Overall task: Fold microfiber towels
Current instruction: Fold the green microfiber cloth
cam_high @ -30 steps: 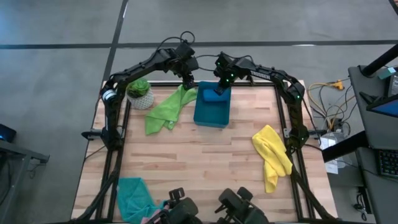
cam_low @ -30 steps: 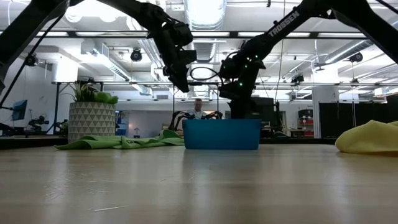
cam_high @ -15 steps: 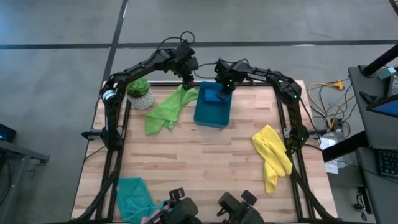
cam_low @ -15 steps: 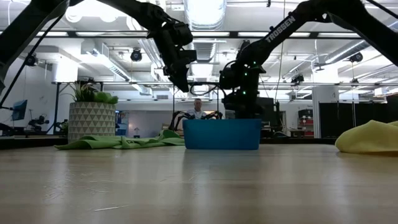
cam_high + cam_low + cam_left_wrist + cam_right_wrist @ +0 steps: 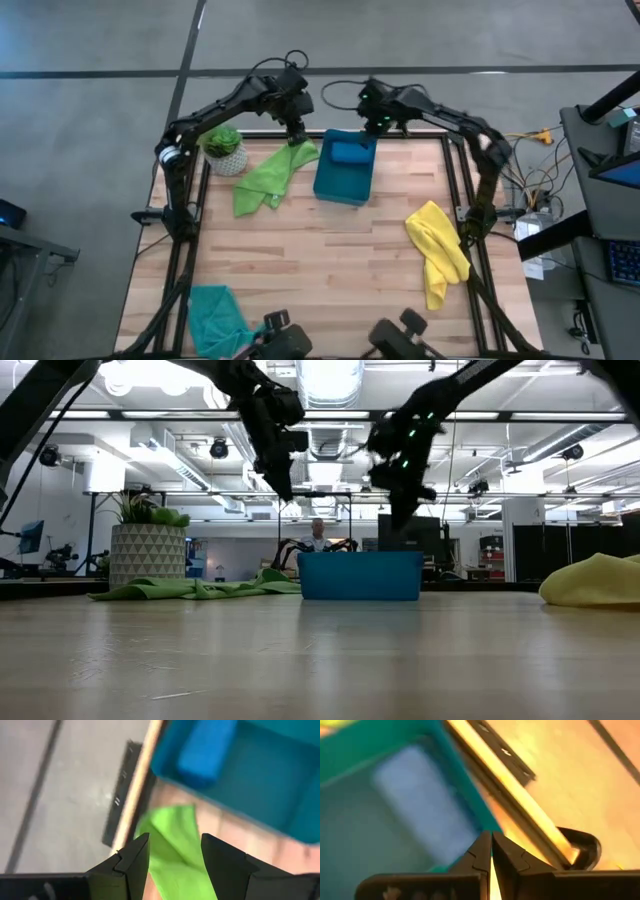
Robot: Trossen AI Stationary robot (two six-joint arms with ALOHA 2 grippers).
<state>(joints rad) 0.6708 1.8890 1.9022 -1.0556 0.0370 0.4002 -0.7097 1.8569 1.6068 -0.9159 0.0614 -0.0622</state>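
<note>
Blue towel (image 5: 349, 152) in bin (image 5: 340, 187), left claw (image 5: 296, 138) wide, right claw (image 5: 377, 126) closed empty, no legible writing.

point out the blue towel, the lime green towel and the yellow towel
blue towel (image 5: 347, 153), high view, middle of the roll lying in the bin
lime green towel (image 5: 268, 176), high view, centre of the spread cloth
yellow towel (image 5: 437, 245), high view, middle of the crumpled cloth

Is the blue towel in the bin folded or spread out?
Folded. The blue towel lies as a compact roll-like bundle at the far end of the teal-blue bin, unlike the lime green towel sprawled loosely beside it.
</note>
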